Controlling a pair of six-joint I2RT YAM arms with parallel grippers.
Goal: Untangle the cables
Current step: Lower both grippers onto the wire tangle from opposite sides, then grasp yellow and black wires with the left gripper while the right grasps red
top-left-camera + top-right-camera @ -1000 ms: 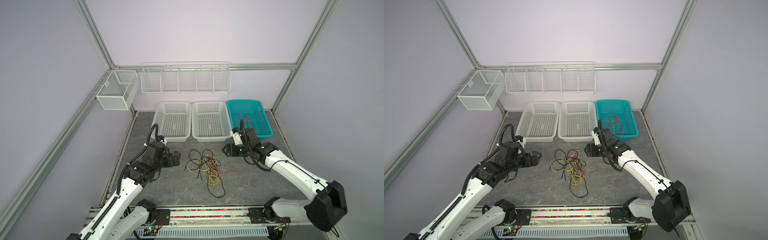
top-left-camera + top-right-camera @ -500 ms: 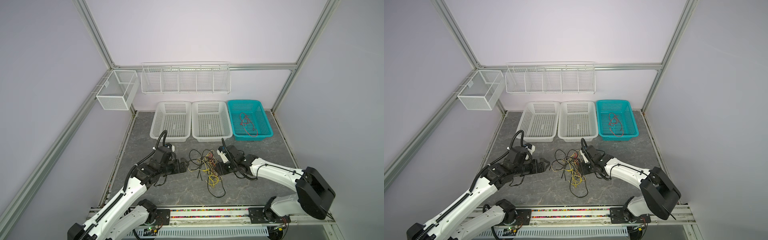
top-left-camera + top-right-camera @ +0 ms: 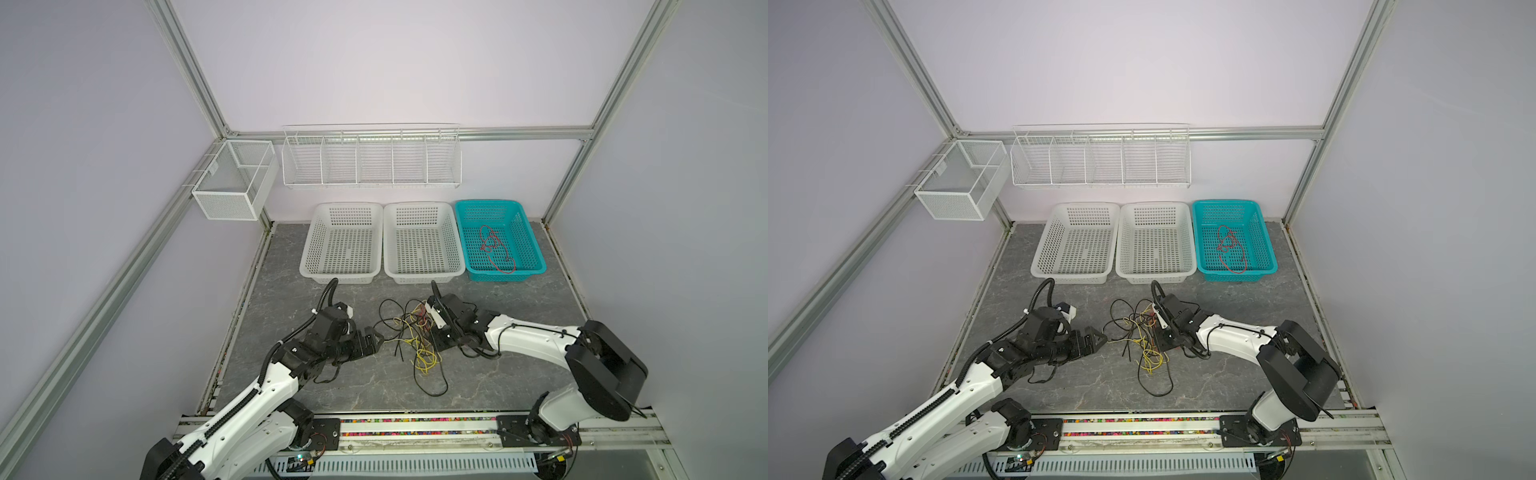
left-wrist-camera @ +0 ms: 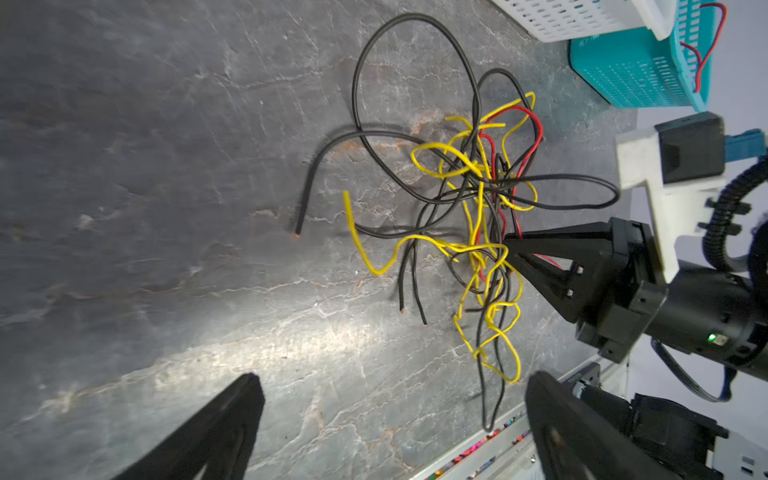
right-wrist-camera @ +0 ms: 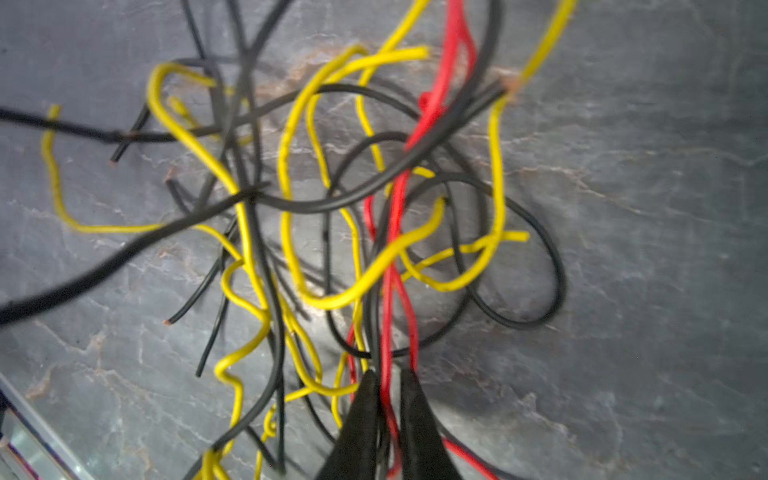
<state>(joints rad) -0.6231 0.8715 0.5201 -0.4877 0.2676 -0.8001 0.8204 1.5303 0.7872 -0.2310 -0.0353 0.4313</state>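
Your right fingers [image 5: 363,419] are clenched, their tips almost meeting, with one thin red cable [image 5: 386,390] pinched between them. A black strand runs close beside that red one, and you cannot tell whether it is caught as well.

Your left fingers [image 4: 224,428] are released and spread wide. They grip nothing and sit low over the dark grey, stone-patterned table [image 3: 332,386], with their tips pointing at the heap.

The tangle of thin black, yellow and red cables [image 3: 415,336] lies on the table between your two sets of fingers. It reaches right up against the right ones and stops just ahead of the left ones. Black strands arc out from the knot in wide loops. Yellow ones kink and curl through its middle. The red one comes out of the centre into the right grip. Several cut ends lie free, some showing a copper tip. One long black loop trails away from both sets of fingers, toward the arm bases.

A separate coiled red cable [image 3: 489,244] rests inside the turquoise perforated plastic basket [image 3: 527,241], well beyond the right fingers.
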